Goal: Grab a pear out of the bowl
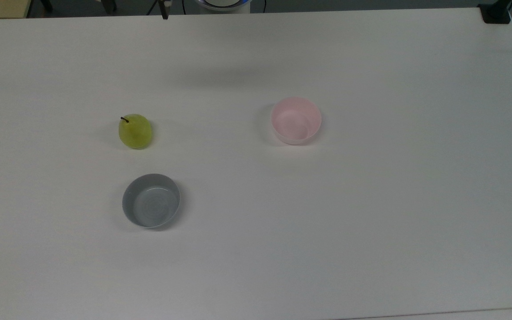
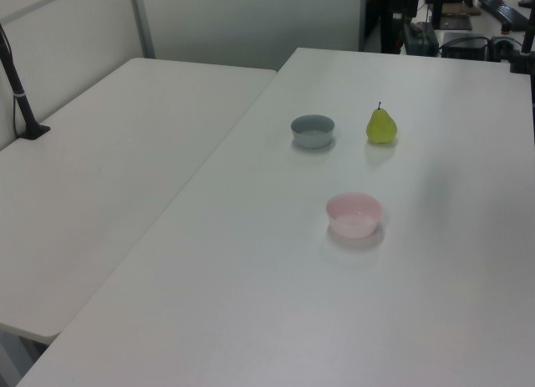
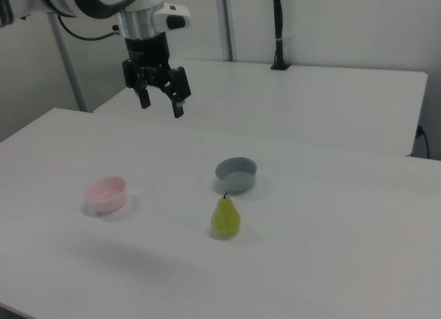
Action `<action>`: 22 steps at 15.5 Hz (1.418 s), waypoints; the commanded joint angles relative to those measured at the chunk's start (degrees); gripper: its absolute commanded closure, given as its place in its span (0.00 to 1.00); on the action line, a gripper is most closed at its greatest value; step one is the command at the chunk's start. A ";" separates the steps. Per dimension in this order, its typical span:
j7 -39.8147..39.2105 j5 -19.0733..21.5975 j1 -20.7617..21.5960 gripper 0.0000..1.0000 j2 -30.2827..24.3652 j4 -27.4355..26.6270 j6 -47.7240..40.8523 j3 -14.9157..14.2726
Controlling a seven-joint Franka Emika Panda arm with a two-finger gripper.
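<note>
Pear stands upright on the white table, stem up, not inside either bowl. In the top view it sits at about 9 o'clock from the pink bowl, well apart from it, and at 12 o'clock from the grey bowl, near but not touching. Pink bowl: nothing in it, pale smooth inside showing. Grey bowl: also holds nothing. In the left view the pear is at 3 o'clock of the grey bowl, and the pink bowl lies toward 6 o'clock from both. In the right view the pear is just at 6 o'clock of the grey bowl, with the pink bowl off at 9 o'clock. Gripper hangs high in the air, fingers pointing down, at roughly 11 o'clock from the pear in the right view and well apart from it. Jaws spread wide, nothing between them. A second white table adjoins the first.
</note>
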 commanded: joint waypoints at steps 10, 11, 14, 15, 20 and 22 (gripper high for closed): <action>-4.54 -0.32 -3.22 0.00 -3.65 -6.43 5.27 3.92; -4.63 -0.32 -3.39 0.00 -3.65 -6.43 5.19 3.92; -4.71 -0.32 -3.57 0.00 -3.74 -6.34 5.19 4.18; -4.89 -0.41 -3.57 0.00 -3.74 -6.43 5.19 4.36; -4.80 -0.41 -3.48 0.00 -3.65 -6.43 5.10 4.36; -4.54 -0.41 -3.48 0.00 -3.74 -6.43 5.01 4.36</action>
